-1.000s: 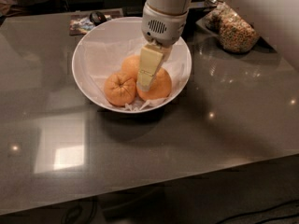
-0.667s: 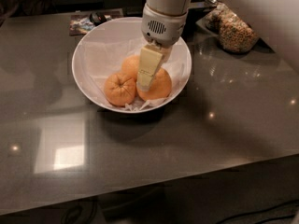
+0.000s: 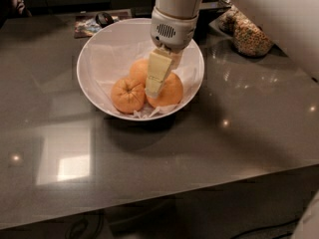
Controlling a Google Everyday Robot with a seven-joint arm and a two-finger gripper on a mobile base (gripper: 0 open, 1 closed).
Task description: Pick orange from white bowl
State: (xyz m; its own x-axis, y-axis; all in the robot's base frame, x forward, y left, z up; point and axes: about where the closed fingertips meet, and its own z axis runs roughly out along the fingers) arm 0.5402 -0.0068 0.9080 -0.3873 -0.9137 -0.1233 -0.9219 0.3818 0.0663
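The white bowl (image 3: 94,59) stands on the dark table, lined with crumpled white paper, and holds three oranges. The largest orange (image 3: 172,91) lies at the bowl's right front. A smaller creased orange (image 3: 127,94) lies to its left, and a smaller plain one (image 3: 139,69) lies behind. My gripper (image 3: 155,86) reaches down into the bowl from above. Its cream-coloured end lies against the left side of the largest orange and hides part of it.
A clear bag of grainy snacks (image 3: 251,39) lies at the back right. A dark flat packet with a small dark object (image 3: 94,23) lies behind the bowl at the left. The table's front edge (image 3: 159,198) runs below.
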